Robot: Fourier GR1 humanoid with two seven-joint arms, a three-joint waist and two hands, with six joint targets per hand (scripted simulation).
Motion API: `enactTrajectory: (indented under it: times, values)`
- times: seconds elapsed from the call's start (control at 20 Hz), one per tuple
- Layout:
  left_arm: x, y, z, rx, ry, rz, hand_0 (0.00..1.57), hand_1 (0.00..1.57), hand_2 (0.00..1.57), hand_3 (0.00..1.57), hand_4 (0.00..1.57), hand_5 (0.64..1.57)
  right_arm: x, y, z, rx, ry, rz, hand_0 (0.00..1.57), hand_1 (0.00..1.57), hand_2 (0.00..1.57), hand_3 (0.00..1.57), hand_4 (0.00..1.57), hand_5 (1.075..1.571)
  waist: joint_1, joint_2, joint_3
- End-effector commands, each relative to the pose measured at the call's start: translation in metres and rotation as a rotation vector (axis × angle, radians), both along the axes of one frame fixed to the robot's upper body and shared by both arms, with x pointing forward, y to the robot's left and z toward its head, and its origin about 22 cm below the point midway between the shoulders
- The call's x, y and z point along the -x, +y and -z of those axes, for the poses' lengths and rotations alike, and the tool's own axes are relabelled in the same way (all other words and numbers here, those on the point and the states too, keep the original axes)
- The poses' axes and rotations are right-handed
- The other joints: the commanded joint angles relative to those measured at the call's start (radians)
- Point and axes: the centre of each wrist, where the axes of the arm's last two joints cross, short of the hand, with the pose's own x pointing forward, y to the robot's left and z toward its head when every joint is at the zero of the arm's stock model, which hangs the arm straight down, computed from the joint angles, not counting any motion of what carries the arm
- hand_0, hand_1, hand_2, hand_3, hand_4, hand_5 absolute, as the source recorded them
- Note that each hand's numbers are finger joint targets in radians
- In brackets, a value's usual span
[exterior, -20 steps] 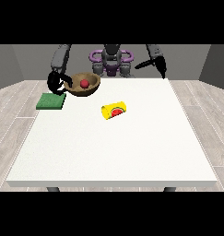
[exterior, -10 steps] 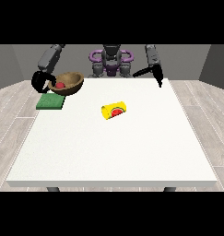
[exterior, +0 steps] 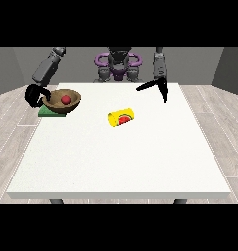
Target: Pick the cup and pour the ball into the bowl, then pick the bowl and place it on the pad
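At the frame's upper left, our hand at the view's left (exterior: 35,95) curls round the wooden bowl's (exterior: 62,100) rim, holding it, red ball (exterior: 65,99) inside, over the green pad (exterior: 51,112) for placing. The yellow cup (exterior: 121,117) lies on its side mid-table (exterior: 115,157); the hand at the view's right (exterior: 157,87) hangs idle, fingers straight.

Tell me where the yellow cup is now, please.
In the front view the yellow cup lies on its side near the middle of the white table, to the right of the wooden bowl and the green pad.
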Motion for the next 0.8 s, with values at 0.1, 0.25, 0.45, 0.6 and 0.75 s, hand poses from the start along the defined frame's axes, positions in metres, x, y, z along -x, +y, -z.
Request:
enactTrajectory:
  times: [0.1,0.25,0.45,0.6,0.75]
  values:
    - [0.005,-0.007,-0.043,0.005,-0.116,-0.007,0.00,0.00,0.00,0.00,0.00,1.563,0.020,-0.049,-0.038,0.082,-0.114,0.044,1.57,1.57,1.57,0.00,1.03,1.566,0.001,0.107,0.0007]
    - [0.020,-0.014,-0.048,-0.028,-0.148,0.007,0.00,0.00,0.00,0.00,0.00,1.563,0.021,-0.051,-0.038,0.107,-0.140,0.057,1.57,1.57,1.57,0.00,1.04,1.569,0.018,0.133,0.0011]
    - [0.014,0.004,-0.075,-0.016,-0.188,-0.016,0.00,0.00,0.00,0.00,0.00,1.564,0.019,-0.054,-0.049,0.133,-0.152,0.051,1.57,1.57,1.57,0.34,1.03,1.571,-0.008,0.168,0.0001]
    - [0.036,-0.023,-0.060,-0.019,-0.130,-0.013,0.00,0.00,0.00,0.00,0.00,1.563,0.020,-0.050,-0.034,0.128,-0.104,0.056,1.57,1.57,1.57,0.46,1.02,1.571,-0.008,0.106,0.0005]
    - [0.038,-0.031,-0.046,-0.012,-0.094,0.019,0.00,0.00,0.00,0.00,0.00,1.565,0.013,-0.051,-0.048,0.019,-0.071,0.074,1.57,1.57,1.57,0.00,0.84,1.569,0.003,0.059,-0.0008]
